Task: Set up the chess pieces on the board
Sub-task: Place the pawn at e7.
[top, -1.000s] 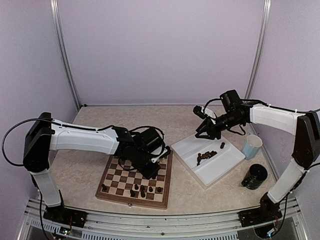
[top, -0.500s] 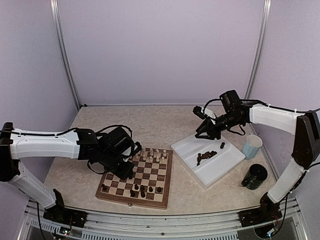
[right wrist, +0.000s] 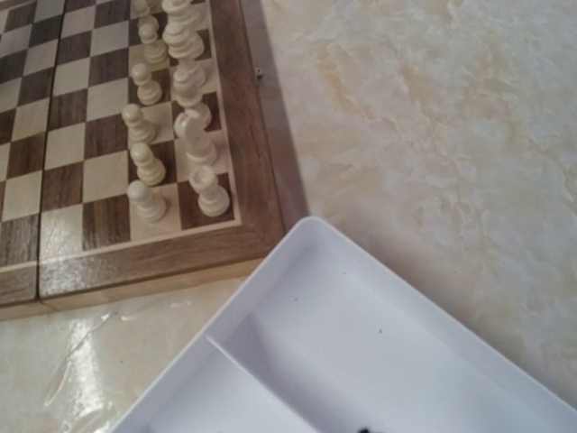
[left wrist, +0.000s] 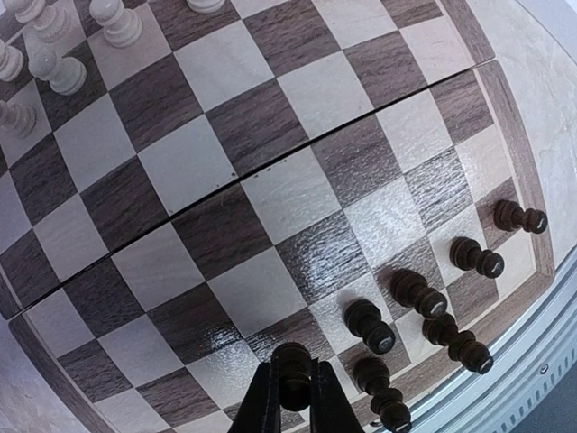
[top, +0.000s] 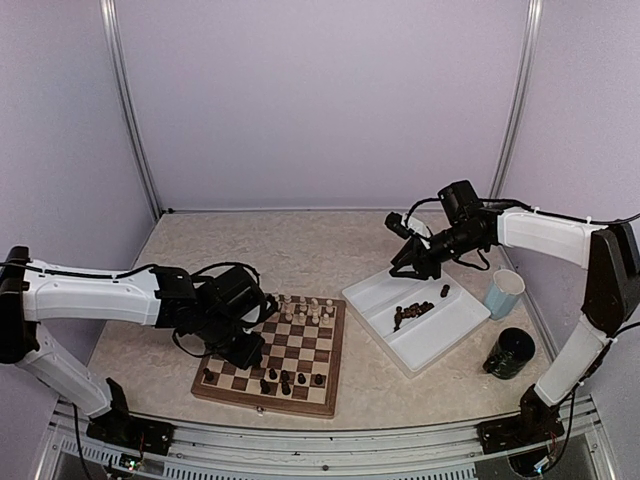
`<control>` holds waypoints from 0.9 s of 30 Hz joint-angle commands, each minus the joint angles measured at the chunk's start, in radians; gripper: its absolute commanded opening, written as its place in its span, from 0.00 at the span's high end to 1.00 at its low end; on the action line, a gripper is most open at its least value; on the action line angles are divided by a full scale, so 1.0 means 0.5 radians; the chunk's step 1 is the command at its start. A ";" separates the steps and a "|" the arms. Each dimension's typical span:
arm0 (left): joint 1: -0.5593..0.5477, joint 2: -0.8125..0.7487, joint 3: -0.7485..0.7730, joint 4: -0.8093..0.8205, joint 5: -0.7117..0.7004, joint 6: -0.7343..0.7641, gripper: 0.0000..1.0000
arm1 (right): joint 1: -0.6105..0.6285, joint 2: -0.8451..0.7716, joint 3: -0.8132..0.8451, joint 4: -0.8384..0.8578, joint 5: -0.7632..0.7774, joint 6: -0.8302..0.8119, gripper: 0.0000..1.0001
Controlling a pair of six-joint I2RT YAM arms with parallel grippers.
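The board (top: 331, 396) lies in front of the left arm. Several dark chess pieces (top: 285, 380) stand on its near rows and several cream pieces (top: 305, 308) on its far rows. My left gripper (top: 249, 351) hangs over the board's near left part. In the left wrist view it (left wrist: 293, 368) is shut on a dark piece (left wrist: 294, 359), held above the squares just left of the standing dark pieces (left wrist: 370, 326). My right gripper (top: 401, 268) hovers over the far corner of the white tray (top: 368, 299). Its fingers do not show in the right wrist view.
The tray holds a heap of dark pieces (top: 412, 313) and one apart (top: 445, 291). A pale blue cup (top: 503, 292) and a black cup (top: 512, 352) stand to its right. The right wrist view shows the board's corner (right wrist: 262, 135), cream pieces (right wrist: 171, 135) and the tray's rim (right wrist: 306, 230).
My left arm has drawn back to the left, taking its gripper from the board's right half to its near left part, uncovering the cream pieces. The right arm has not moved.
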 commanded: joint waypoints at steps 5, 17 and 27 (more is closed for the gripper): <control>-0.046 0.101 -0.012 0.042 0.078 0.006 0.95 | 0.015 0.045 0.042 -0.025 -0.023 0.004 0.66; -0.050 0.141 -0.002 0.009 0.032 -0.019 0.91 | 0.021 0.047 0.044 -0.025 -0.029 -0.002 0.66; -0.062 0.053 0.126 -0.092 -0.078 -0.025 0.69 | 0.016 0.018 0.050 -0.047 -0.043 0.005 0.66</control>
